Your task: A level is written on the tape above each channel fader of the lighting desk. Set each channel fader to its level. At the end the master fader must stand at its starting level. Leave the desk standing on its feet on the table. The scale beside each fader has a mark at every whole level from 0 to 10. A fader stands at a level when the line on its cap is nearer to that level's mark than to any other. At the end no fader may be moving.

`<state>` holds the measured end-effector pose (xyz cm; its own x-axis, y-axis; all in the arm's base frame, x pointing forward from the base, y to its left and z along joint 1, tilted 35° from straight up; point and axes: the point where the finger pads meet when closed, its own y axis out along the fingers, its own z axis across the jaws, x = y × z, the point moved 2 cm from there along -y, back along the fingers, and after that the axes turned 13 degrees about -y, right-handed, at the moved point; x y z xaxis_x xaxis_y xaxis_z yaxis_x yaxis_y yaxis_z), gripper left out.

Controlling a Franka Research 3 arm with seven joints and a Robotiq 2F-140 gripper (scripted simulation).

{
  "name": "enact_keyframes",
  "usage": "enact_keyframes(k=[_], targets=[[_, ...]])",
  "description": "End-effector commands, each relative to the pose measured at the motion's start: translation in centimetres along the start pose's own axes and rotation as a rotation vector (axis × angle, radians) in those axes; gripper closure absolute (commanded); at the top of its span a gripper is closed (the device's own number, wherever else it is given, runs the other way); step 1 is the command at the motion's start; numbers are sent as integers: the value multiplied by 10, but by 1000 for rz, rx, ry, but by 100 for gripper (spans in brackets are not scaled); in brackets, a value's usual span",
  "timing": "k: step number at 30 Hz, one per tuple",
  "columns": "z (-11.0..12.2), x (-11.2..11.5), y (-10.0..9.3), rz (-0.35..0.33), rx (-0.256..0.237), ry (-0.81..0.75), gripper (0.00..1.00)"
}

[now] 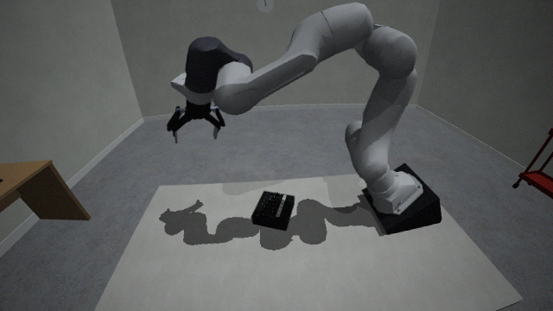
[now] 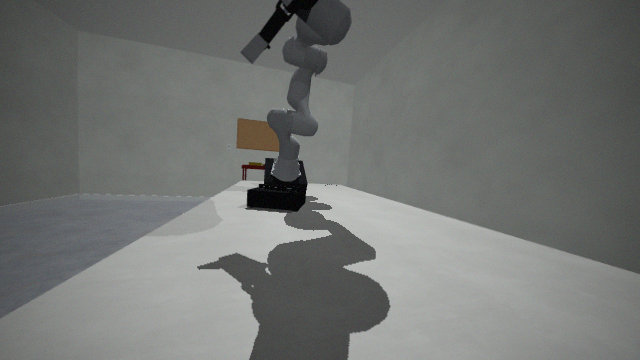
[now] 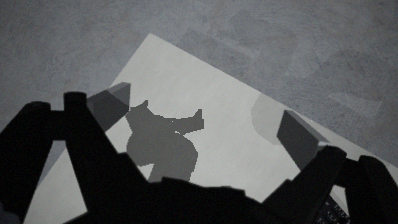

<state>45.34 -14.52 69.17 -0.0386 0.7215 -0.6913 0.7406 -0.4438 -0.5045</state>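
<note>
The black lighting desk (image 1: 270, 212) (image 2: 275, 198) (image 3: 328, 216) sits on the pale table (image 1: 302, 276) (image 2: 450, 280) (image 3: 230, 130) and appears level; its feet cannot be made out. A pale tape strip (image 1: 281, 206) crosses its top. The written levels, scale marks and fader cap positions are too small and dark to read. My gripper (image 1: 195, 138) (image 3: 205, 110) is wide open and empty. It hangs high above the table, to the left of the desk in the top view. In the wrist view only a corner of the desk shows at the lower right, partly hidden by the gripper.
The arm's black base block (image 1: 415, 216) stands to the right of the desk in the top view. The arm's shadow falls around the desk. A wooden table (image 1: 54, 190) is at the left and a red cart (image 1: 537, 179) at the right, both beyond the table.
</note>
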Motion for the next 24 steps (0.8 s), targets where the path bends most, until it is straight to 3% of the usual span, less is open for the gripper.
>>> enact_keyframes(k=[1,4,5,11,12,21,22,24], targets=[[20,9,1,-33,14,-177,0],[20,9,1,-33,14,-177,0],[44,25,3,-74,20,-271,0],[44,25,3,-74,20,-271,0],[69,44,6,-123,18,-373,0],[69,44,6,-123,18,-373,0],[94,67,10,-177,7,-480,0],[94,67,10,-177,7,-480,0]])
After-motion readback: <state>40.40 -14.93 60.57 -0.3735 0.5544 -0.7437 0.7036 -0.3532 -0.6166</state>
